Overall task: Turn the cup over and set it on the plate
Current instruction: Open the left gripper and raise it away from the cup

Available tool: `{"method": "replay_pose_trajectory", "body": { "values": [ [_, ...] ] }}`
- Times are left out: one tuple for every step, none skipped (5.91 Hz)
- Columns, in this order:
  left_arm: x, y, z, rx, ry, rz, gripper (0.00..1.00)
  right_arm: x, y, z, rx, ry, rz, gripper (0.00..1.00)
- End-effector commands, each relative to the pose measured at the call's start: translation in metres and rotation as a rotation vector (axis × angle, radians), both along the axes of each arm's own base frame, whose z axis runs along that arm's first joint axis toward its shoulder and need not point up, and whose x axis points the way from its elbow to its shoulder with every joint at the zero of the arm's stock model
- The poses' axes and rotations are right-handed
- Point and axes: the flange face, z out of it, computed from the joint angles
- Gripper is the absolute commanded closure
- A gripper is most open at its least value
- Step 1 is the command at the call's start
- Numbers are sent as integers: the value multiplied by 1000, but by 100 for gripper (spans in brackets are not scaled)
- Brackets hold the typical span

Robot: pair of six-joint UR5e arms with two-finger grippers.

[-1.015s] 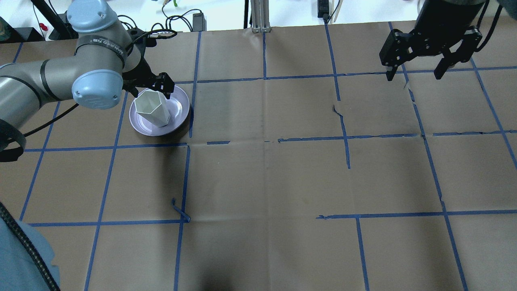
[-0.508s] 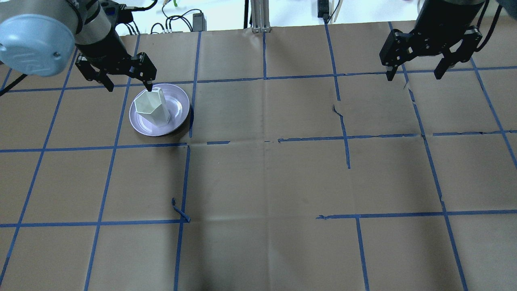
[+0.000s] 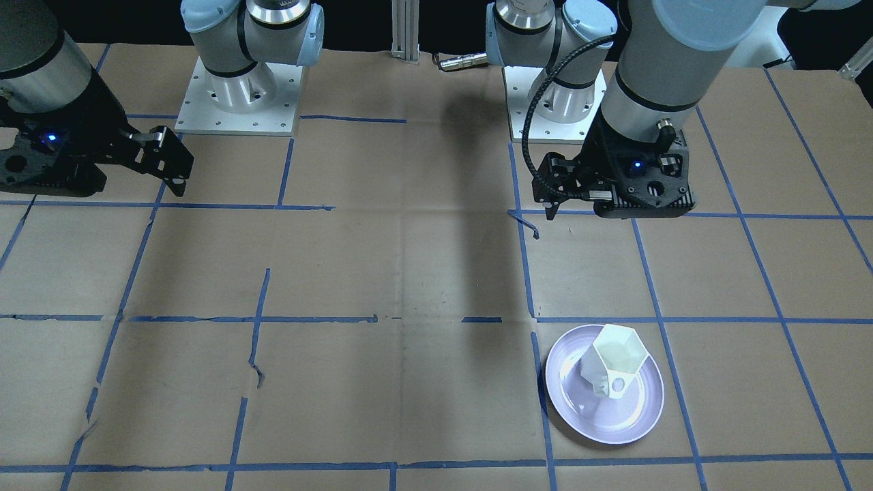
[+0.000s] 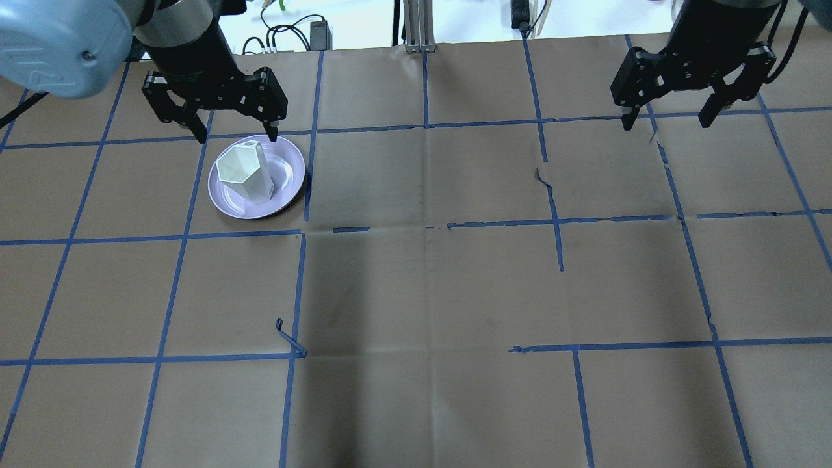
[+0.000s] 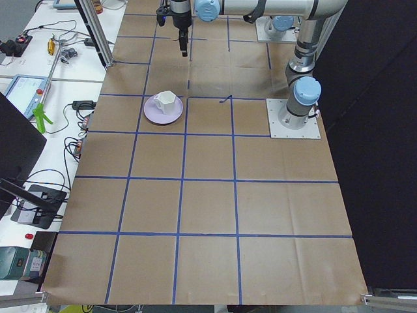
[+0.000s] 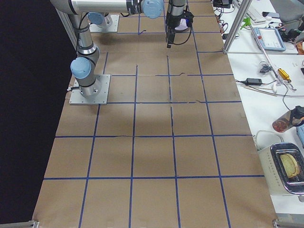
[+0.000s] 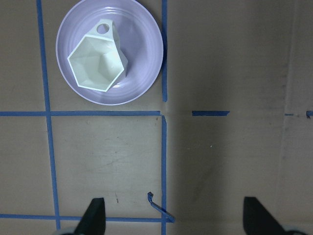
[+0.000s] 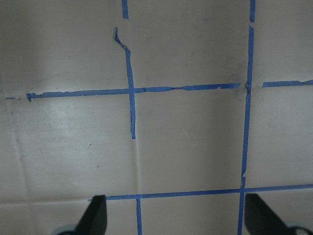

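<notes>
Hanging with its jaws spread wide and nothing between them, the left gripper (image 7: pixel 176 218) showed only two dark fingertips at the bottom edge of the left wrist view, one on either side of a loose curl of blue tape (image 7: pixel 159 206). Farther up, at that view's upper left, the white faceted cup (image 7: pixel 95 63) stood mouth-up on the lavender plate (image 7: pixel 144 81), with its hexagonal rim open to the camera and its loop handle toward the top of the frame. It sat off-centre but well inside the plate's raised rim. The cup looked like thin moulded plastic, so probably light and stiff rather than fragile, with smooth faces that could slip. Its body ran straight down to a broad foot on glossy glazing, so a sideways nudge would likely skate it. The surest hold seemed to be across two opposite flat facets just under the rim, clear of the handle. No brand, label or lettering could be read on cup, plate or arms at this size. Farthest off, at the upper right of the overhead view, the right gripper (image 4: pixel 665 122) hung equally agape and empty over the brown paper (image 4: pixel 416 292).
</notes>
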Motion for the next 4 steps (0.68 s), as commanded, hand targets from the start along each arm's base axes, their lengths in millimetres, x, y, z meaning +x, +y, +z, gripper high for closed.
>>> {"method": "replay_pose_trajectory", "body": {
  "values": [
    [-7, 5, 5, -6, 6, -6, 1, 0, 0, 0, 0, 0, 0, 0],
    [-5, 8, 6, -7, 8, -5, 1, 0, 0, 0, 0, 0, 0, 0],
    [-4, 8, 4, -2, 11, -6, 1, 0, 0, 0, 0, 0, 0, 0],
    [-4, 8, 5, -4, 13, -6, 1, 0, 0, 0, 0, 0, 0, 0]
  ]
}}
